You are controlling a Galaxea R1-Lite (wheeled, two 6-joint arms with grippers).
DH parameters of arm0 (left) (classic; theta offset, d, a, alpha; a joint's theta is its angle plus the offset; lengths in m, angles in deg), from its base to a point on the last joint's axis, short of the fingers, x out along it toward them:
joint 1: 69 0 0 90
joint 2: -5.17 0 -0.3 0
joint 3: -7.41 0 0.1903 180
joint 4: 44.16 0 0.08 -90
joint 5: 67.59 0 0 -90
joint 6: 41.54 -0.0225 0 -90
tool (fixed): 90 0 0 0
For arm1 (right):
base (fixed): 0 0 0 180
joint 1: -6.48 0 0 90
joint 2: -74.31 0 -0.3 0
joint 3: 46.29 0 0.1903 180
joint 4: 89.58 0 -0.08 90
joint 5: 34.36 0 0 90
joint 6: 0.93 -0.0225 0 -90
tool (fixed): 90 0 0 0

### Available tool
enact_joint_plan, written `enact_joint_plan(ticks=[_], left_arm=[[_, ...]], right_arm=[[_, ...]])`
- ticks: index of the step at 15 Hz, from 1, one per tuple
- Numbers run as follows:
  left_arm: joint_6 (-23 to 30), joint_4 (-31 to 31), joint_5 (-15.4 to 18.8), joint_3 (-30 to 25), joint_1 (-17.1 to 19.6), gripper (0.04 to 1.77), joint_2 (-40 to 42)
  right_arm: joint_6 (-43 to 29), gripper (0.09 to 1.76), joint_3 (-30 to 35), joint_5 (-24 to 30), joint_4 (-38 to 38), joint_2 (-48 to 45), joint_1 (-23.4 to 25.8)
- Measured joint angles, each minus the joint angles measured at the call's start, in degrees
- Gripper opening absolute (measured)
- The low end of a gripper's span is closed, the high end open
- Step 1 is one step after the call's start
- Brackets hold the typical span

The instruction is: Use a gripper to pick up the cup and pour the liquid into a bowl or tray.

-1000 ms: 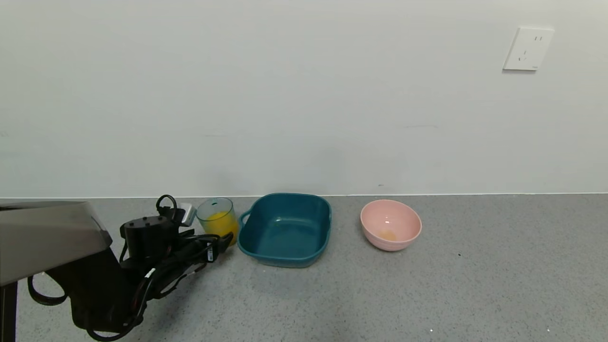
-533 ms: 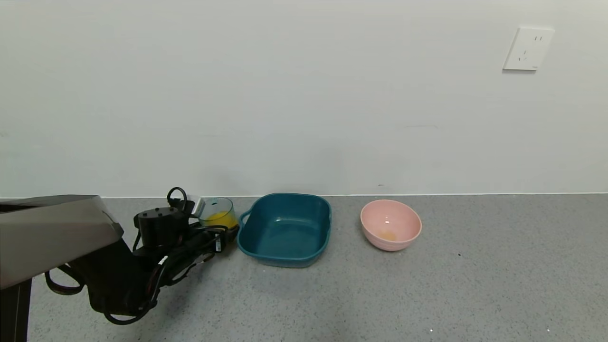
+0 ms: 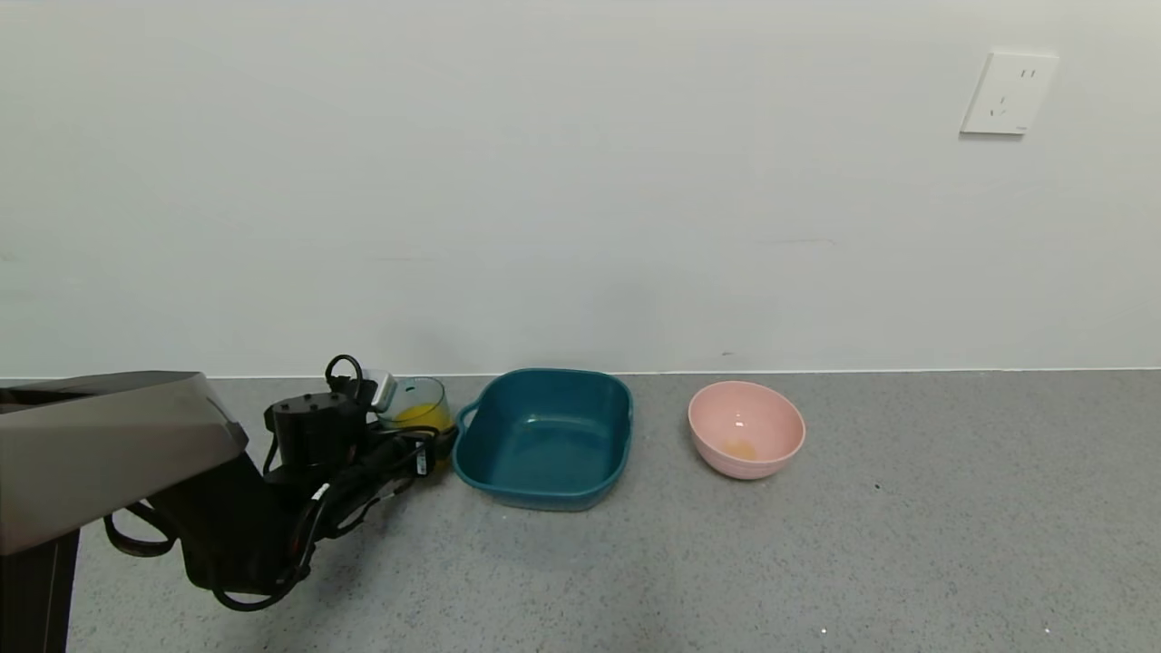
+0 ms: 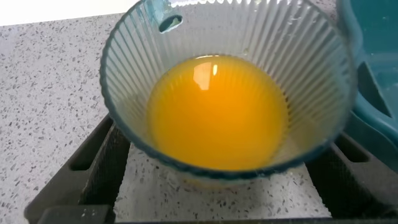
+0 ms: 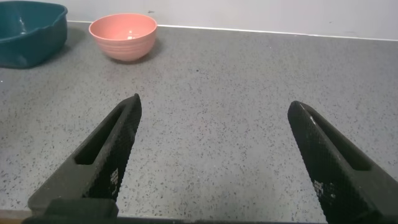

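Observation:
The cup [image 3: 419,401], a ribbed pale-blue tumbler, stands upright on the grey counter just left of the teal tray [image 3: 544,437]. It holds orange-yellow liquid [image 4: 217,112]. My left gripper [image 3: 419,439] is open, with one finger [image 4: 99,163] on each side of the cup [image 4: 230,37] low at its base. A gap shows between the fingers and the cup wall. The tray's corner [image 4: 373,68] lies right beside the cup. My right gripper [image 5: 214,104] is open and empty over bare counter, out of the head view.
A round pink bowl [image 3: 746,428] with a little orange residue stands right of the tray; it also shows in the right wrist view [image 5: 123,36]. The white wall runs close behind the cup, tray and bowl. A wall socket [image 3: 1007,92] sits high at the right.
My left arm has moved forward toward the wall, bringing its open fingers around the cup's base. The cup, tray and bowl have not moved.

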Motion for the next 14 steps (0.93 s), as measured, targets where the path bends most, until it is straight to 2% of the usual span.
enact_joint_plan(ticks=[3,4,5,6,7,14], left_arm=[[0.0,0.0,-0.1,0.9,0.0,1.72,-0.7],[0.0,0.0,-0.1,1.1,0.0,1.66,-1.0],[0.0,0.0,-0.1,1.4,0.0,1.47,-1.2],[0.0,0.0,-0.2,1.6,0.1,1.37,-1.4],[0.0,-0.1,-0.3,1.7,0.1,1.33,-1.6],[0.0,-0.1,-0.3,1.9,0.1,1.31,-1.9]], right_arm=[[0.0,1.71,0.0,0.0,0.0,0.0,0.0],[0.0,1.71,0.0,0.0,0.0,0.0,0.0],[0.0,1.71,0.0,0.0,0.0,0.0,0.0],[0.0,1.71,0.0,0.0,0.0,0.0,0.0],[0.0,1.71,0.0,0.0,0.0,0.0,0.0],[0.0,1.71,0.0,0.0,0.0,0.0,0.0]])
